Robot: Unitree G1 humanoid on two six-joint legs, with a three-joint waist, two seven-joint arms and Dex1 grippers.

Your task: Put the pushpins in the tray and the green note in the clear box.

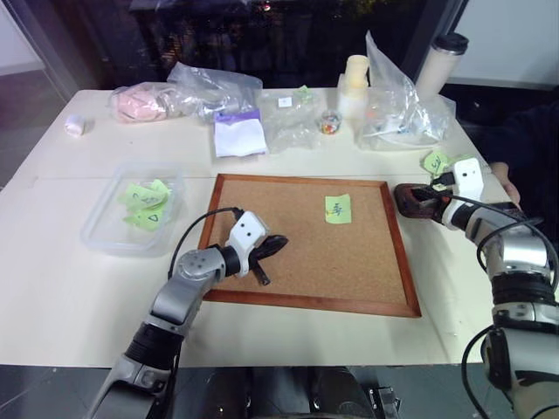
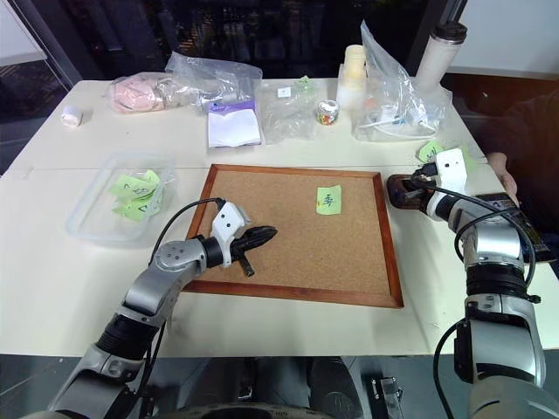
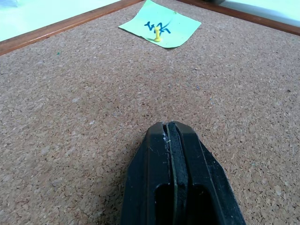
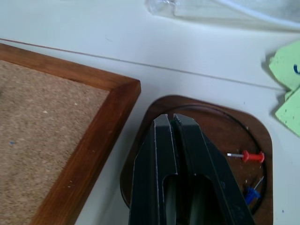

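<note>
1. Left gripper [image 1: 272, 245]: fingers pressed shut, holding nothing, poised low over the near-left part of the cork board [image 1: 367, 279], pointing forward and to the right across it.
2. Green note [image 1: 338, 209]: lies flat on the cork ahead of the left gripper and to its right, well apart from it, roughly along the line the fingers point. A yellow pushpin [image 3: 157, 33] stands upright near its left edge, pinning it down.
3. Right gripper [image 4: 174, 121]: fingers shut and empty, poised above the tray [image 4: 208, 129].
4. Tray: directly beneath the right gripper, just beside the board's right frame. A red pushpin [image 4: 252, 156] and a blue pushpin [image 4: 251, 194] lie inside it.
5. Clear box [image 1: 103, 234]: on the table to the left of the left gripper, beyond the board's left frame; other green notes already lie in it.
6. Judgement: the left gripper looks the nearer to the pinned note, and the box is on its side. The yellow pushpin probably has to come out first, with the tray waiting on the opposite side, under the right gripper.
</note>
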